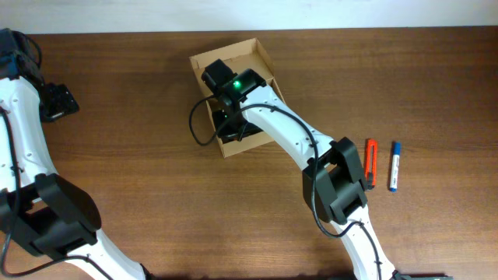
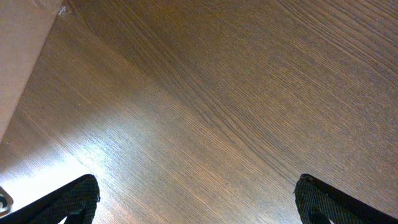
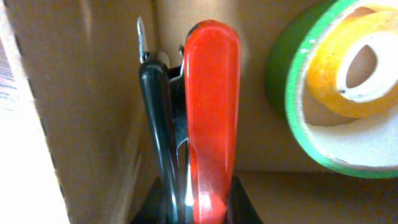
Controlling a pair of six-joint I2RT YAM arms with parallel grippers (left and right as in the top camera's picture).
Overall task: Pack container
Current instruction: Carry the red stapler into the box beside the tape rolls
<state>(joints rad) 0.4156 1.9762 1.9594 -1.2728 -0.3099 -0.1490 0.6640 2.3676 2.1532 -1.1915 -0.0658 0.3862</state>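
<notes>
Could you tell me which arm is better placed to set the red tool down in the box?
Right: the right pincer is inside the box, gripping the red tool; the left pincer hangs open over bare table.

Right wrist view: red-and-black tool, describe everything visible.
The glossy red plastic tool is long with a rounded tip, with a slimmer black bar on its left and a thin metal strip showing between them; its type is unclear. It points up the frame, its base pinched by the jaws of the right gripper, inside the tan cardboard box, near a wall, clear of the green tape roll.
</notes>
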